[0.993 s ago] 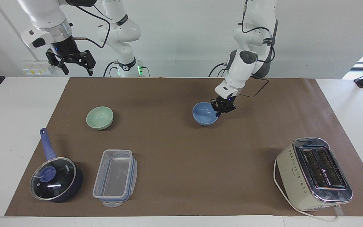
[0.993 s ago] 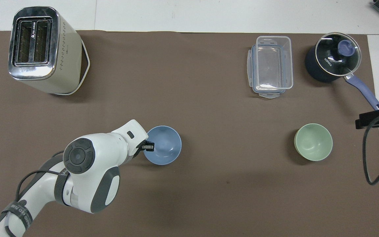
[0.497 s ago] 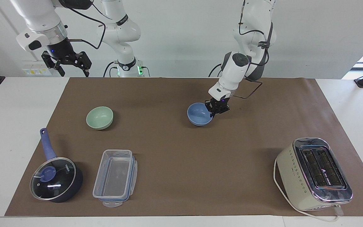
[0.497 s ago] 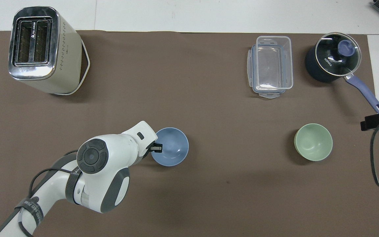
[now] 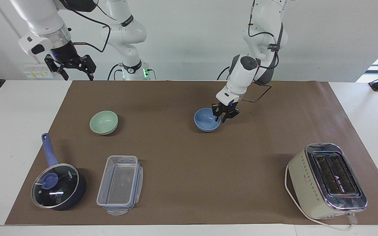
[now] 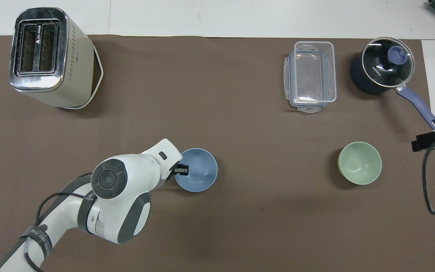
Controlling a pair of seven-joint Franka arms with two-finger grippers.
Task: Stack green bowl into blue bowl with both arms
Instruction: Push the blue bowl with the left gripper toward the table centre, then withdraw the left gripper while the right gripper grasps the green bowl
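Observation:
The blue bowl (image 5: pixel 206 120) sits upright near the middle of the brown mat; it also shows in the overhead view (image 6: pixel 196 175). My left gripper (image 5: pixel 221 115) is opening at its rim at the side toward the left arm's end, one finger inside the bowl (image 6: pixel 181 170). The green bowl (image 5: pixel 103 122) stands alone on the mat toward the right arm's end, seen from above too (image 6: pixel 360 163). My right gripper (image 5: pixel 74 69) hangs open and empty high in the air, above the mat's edge at the right arm's end (image 6: pixel 431 139).
A cream toaster (image 5: pixel 327 180) stands far from the robots at the left arm's end. A clear plastic container (image 5: pixel 120 184) and a dark blue saucepan with a glass lid (image 5: pixel 58 186) lie farther from the robots than the green bowl.
My left gripper has dragged the blue bowl a short way toward the green bowl. My right gripper has stayed almost in place.

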